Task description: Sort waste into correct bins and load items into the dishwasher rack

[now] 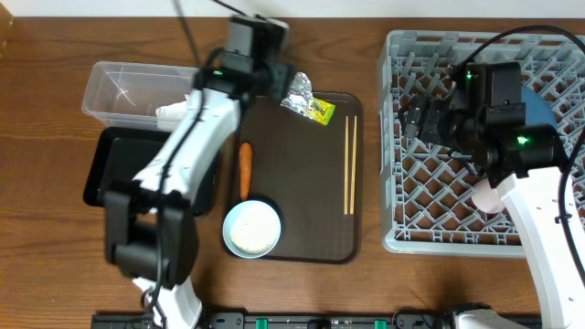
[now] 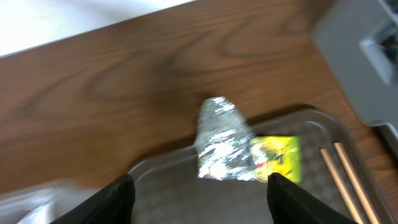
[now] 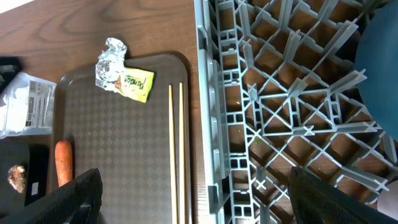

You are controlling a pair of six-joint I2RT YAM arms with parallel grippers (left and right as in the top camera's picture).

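Observation:
A crumpled foil ball [image 1: 297,91] and a yellow-green wrapper [image 1: 322,111] lie at the far edge of the dark brown tray [image 1: 311,247]. My left gripper [image 1: 274,80] is open and empty just short of the foil [image 2: 221,143] and the wrapper [image 2: 277,155]. A carrot [image 1: 245,169], the chopsticks [image 1: 349,164] and a light blue cup with rice [image 1: 252,228] lie on the same tray. My right gripper [image 1: 413,119] is open and empty over the left wall of the grey rack [image 1: 548,55]. A blue plate [image 1: 535,110] and a pink cup [image 1: 484,196] are in the rack.
A clear tub [image 1: 119,82] with white tissue [image 1: 169,114] stands at the far left. A black tray [image 1: 114,169] lies in front of it and holds a brown lump [image 3: 17,176]. The light blue cup is on the brown tray.

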